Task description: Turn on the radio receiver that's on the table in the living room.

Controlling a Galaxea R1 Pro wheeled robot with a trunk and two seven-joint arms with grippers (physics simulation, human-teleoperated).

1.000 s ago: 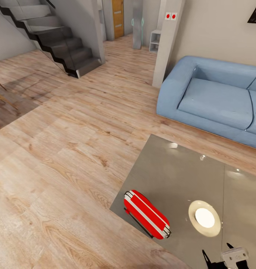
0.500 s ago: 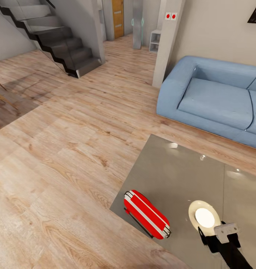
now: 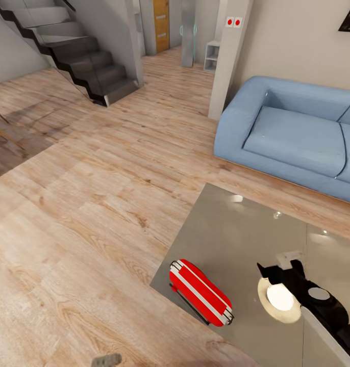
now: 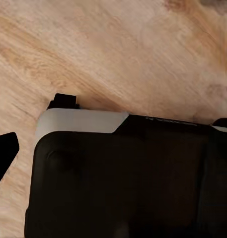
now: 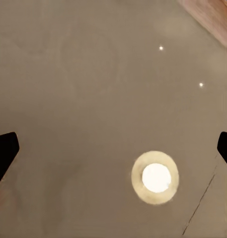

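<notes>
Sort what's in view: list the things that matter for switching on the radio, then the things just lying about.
For the job:
radio
table
right gripper

Just about:
sofa
stairs
round light reflection on the tabletop
wood floor

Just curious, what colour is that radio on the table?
Bright red with white stripes; the radio shows best in the head view.

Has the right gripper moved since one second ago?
Yes. The right gripper has advanced from the head view's bottom edge, up over the table, past the round light reflection; the red radio stayed put.
</notes>
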